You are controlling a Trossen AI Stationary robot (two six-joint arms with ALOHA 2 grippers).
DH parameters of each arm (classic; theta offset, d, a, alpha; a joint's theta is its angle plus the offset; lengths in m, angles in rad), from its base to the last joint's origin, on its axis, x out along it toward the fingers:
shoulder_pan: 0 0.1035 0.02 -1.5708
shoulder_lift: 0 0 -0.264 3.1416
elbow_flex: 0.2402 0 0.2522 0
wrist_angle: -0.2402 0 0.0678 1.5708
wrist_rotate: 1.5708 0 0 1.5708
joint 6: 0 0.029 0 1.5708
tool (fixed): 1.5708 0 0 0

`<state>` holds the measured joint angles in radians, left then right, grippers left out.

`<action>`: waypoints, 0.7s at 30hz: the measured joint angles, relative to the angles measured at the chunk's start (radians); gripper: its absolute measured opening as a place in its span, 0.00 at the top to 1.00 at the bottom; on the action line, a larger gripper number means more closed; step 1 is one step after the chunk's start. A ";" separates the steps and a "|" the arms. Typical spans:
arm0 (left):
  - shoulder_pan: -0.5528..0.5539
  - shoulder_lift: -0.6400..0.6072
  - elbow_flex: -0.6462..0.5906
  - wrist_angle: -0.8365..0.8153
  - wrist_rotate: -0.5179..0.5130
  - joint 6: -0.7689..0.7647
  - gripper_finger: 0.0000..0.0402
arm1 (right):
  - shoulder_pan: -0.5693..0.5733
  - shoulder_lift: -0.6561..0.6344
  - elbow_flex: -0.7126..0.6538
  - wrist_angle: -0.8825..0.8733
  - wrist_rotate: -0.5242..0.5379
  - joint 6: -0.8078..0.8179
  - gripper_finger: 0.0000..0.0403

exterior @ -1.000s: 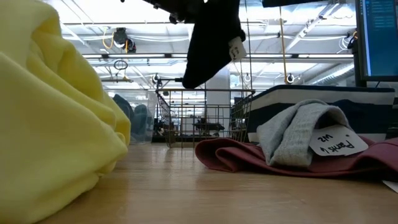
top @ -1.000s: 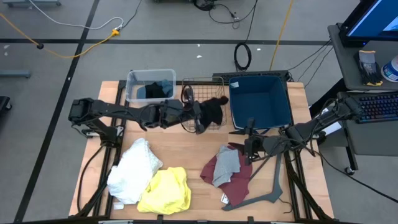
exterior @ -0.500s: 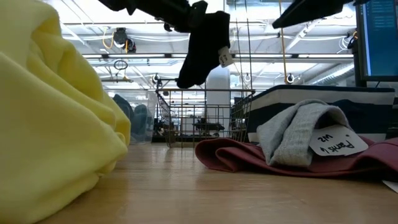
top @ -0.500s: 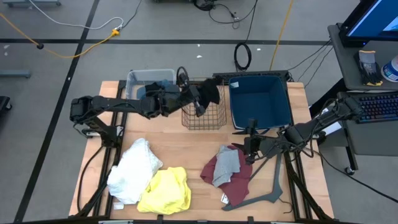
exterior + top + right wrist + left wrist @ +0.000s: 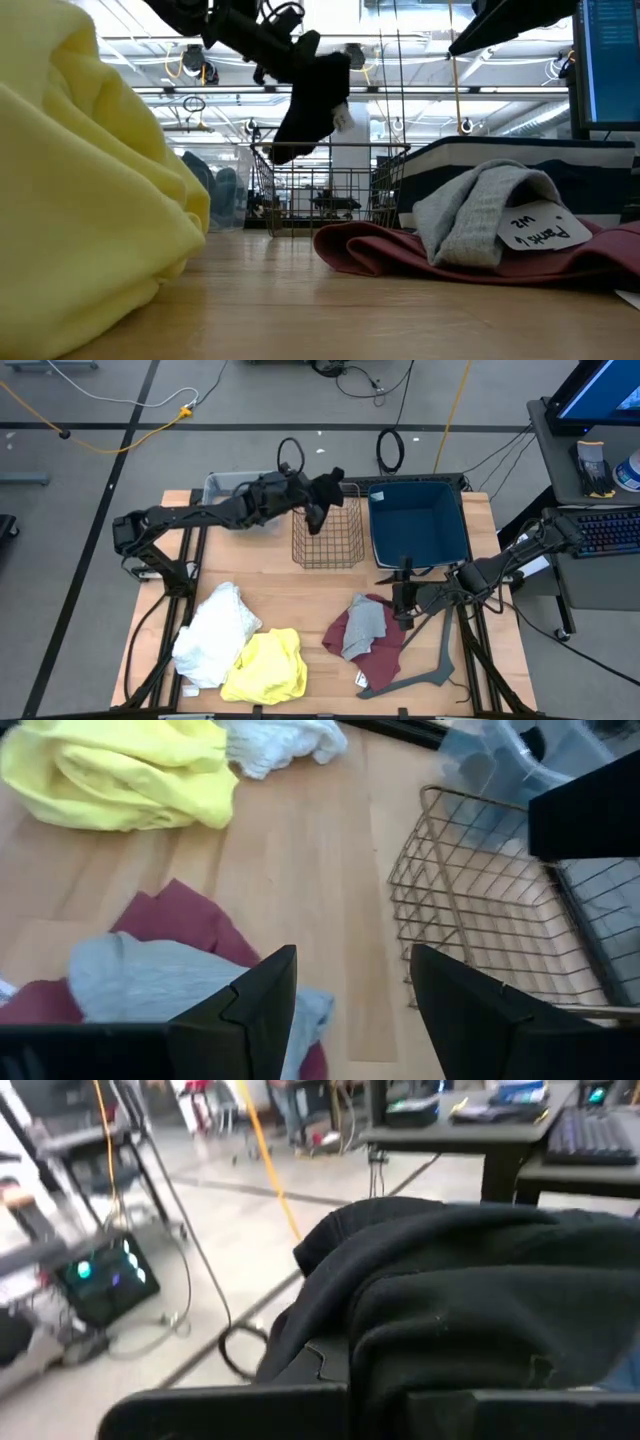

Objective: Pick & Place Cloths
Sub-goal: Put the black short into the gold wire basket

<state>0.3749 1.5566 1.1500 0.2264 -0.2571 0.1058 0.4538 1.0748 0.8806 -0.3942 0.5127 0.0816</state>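
We look straight down on whole counter (image 5: 300, 585) from high camera. Low camera sits at counter height, close behind yellow cloth (image 5: 90, 190), facing room. Both share wire basket (image 5: 327, 535). Wrist cameras ride close.

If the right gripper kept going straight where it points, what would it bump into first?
Probably the bare wooden counter top, right ahead of the open right gripper; the wire basket sits off to one side.
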 joint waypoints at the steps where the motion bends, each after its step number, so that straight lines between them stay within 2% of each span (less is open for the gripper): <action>1: 0.004 0.000 0.000 -0.018 0.001 -0.013 1.00 | 0.000 0.000 0.000 0.000 -0.018 0.008 0.52; 12: 0.012 0.007 0.000 -0.035 0.005 -0.071 1.00 | 0.000 0.000 0.000 0.005 -0.206 0.013 0.52; 21: 0.015 0.122 0.000 0.045 0.051 -0.115 1.00 | 0.000 0.001 0.000 0.029 -0.230 0.031 0.52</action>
<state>0.3895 1.6781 1.1500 0.2712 -0.2058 -0.0094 0.4534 1.0758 0.8806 -0.3650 0.2825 0.1127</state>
